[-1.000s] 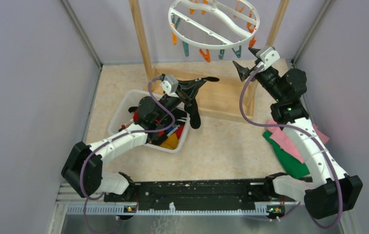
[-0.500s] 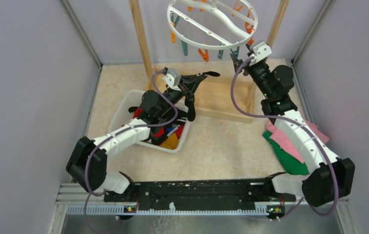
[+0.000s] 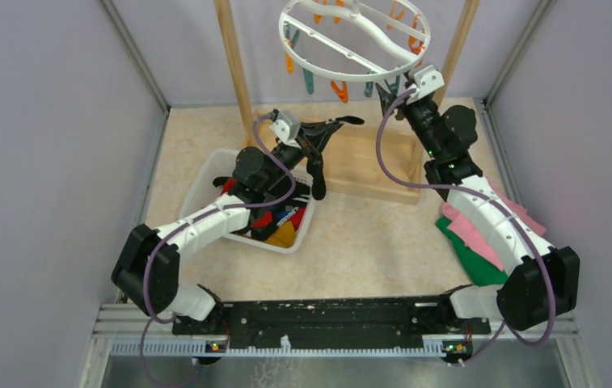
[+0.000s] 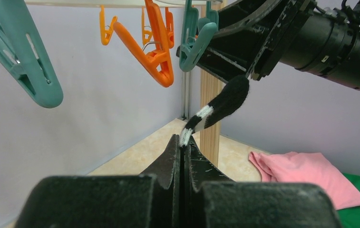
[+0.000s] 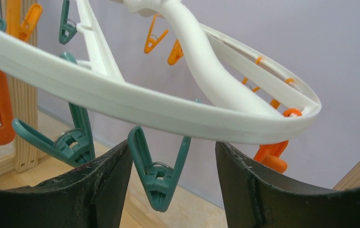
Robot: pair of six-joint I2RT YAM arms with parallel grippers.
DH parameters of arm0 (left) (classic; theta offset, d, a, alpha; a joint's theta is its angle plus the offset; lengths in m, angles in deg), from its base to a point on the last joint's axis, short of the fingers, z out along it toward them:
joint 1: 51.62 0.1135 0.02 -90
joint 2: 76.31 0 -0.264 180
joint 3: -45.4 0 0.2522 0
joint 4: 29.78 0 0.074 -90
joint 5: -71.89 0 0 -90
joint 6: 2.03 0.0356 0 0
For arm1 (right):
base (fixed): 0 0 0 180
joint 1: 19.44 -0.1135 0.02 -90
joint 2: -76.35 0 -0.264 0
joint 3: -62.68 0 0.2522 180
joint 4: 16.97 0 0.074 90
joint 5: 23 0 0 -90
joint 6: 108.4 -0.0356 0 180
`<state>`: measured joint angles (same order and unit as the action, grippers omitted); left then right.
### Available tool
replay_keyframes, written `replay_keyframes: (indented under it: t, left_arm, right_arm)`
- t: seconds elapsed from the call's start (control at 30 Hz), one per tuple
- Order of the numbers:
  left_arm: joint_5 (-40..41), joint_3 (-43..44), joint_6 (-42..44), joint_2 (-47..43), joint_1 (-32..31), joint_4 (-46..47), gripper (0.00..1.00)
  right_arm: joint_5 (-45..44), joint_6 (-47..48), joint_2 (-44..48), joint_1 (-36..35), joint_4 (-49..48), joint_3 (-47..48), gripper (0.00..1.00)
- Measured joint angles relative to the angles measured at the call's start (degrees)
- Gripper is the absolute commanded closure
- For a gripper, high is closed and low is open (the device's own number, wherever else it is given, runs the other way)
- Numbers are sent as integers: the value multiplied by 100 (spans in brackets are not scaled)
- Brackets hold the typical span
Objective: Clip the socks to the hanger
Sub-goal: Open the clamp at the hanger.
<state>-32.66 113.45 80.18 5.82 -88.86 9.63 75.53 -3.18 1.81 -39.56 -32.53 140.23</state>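
My left gripper (image 3: 336, 126) (image 4: 183, 140) is shut on a black sock with white stripes (image 3: 316, 176) (image 4: 220, 103). One end pokes past the fingertips and the rest hangs below, over the wooden base. The white ring hanger (image 3: 343, 78) (image 5: 121, 102) hangs above, with orange and teal pegs. My right gripper (image 3: 390, 86) (image 5: 173, 164) is open just under the ring's rim, its fingers on either side of a teal peg (image 5: 161, 178) without squeezing it. More socks (image 3: 282, 226) lie in the basket.
A white basket (image 3: 202, 176) stands under the left arm. The wooden rack's posts (image 3: 234, 56) and base (image 3: 371, 166) stand at the back. Pink (image 3: 472, 230) and green (image 3: 480, 265) cloths lie by the right arm. Grey walls enclose the table.
My right gripper moved back and slightly left to the hanger's rim, now straddling a teal peg. The left gripper shifted slightly back with the sock still in it.
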Motion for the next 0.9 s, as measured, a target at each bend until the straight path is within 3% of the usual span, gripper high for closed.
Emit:
replay_keyframes:
  t: [0.67, 0.77, 0.9]
  left_arm:
    - [-103, 11, -7, 4, 13, -9, 100]
    - [-107, 11, -17, 4, 17, -9, 100]
    - [-111, 11, -55, 4, 17, -9, 100]
  right_arm:
    - [-289, -7, -138, -138, -374, 313, 44]
    - [-313, -9, -138, -146, -374, 313, 50]
    - [-321, 0, -138, -149, -372, 321, 65]
